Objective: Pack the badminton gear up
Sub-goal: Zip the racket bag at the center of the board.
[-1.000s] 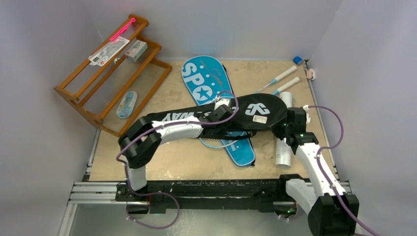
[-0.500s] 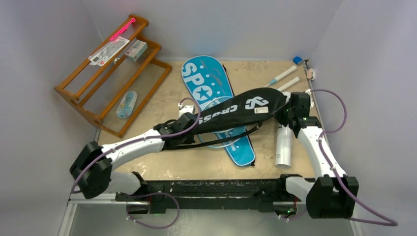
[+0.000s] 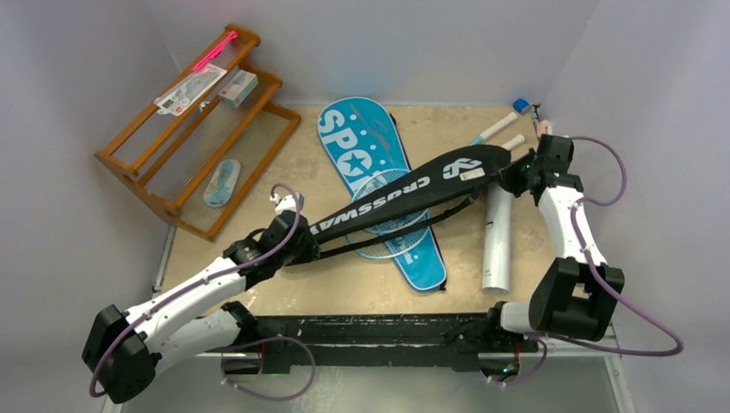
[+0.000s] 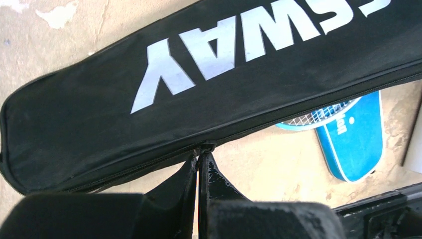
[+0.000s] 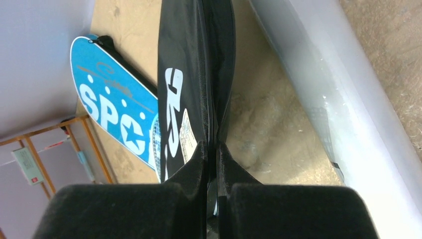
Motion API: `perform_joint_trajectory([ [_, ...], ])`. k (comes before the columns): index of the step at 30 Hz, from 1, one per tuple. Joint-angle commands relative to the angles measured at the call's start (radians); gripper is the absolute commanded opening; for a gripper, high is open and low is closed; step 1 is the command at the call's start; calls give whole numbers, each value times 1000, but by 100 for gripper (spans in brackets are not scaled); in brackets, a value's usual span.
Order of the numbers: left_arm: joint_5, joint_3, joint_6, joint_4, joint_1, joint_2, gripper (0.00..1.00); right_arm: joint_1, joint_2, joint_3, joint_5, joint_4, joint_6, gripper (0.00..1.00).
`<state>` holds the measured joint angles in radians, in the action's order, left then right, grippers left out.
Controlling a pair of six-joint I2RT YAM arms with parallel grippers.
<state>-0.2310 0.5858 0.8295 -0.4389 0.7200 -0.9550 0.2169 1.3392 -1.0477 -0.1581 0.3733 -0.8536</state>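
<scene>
- Both pincers were clamped on the black cover (image 3: pixel 405 194). The left pincer (image 4: pixel 199 158) gripped its near-left narrow end at the zip. The right pincer (image 5: pixel 211 149) gripped the far-right head edge. The cover hung stretched between them above the table (image 3: pixel 327 284).
- Two thin pinches carried the whole cover. A harder pull apart could, I judge, slip the fabric from either one and drop it.
- One loose strap (image 3: pixel 387 234) hung beneath and could snag the two rackets lying on the blue cover (image 3: pixel 361 142).
- A swing at the right end might knock the tube (image 3: pixel 497 245), which would roll.
- Whether the left pincer held the zip tab or only the seam was hard to tell. Whether a racket sat inside the black cover was hidden. No shuttlecocks showed.
</scene>
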Motion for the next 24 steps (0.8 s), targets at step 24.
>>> perform_joint_trajectory([
  [24, 65, -150, 118, -69, -50, 279, 5, 108, 109, -190, -32, -99, 21, 0],
])
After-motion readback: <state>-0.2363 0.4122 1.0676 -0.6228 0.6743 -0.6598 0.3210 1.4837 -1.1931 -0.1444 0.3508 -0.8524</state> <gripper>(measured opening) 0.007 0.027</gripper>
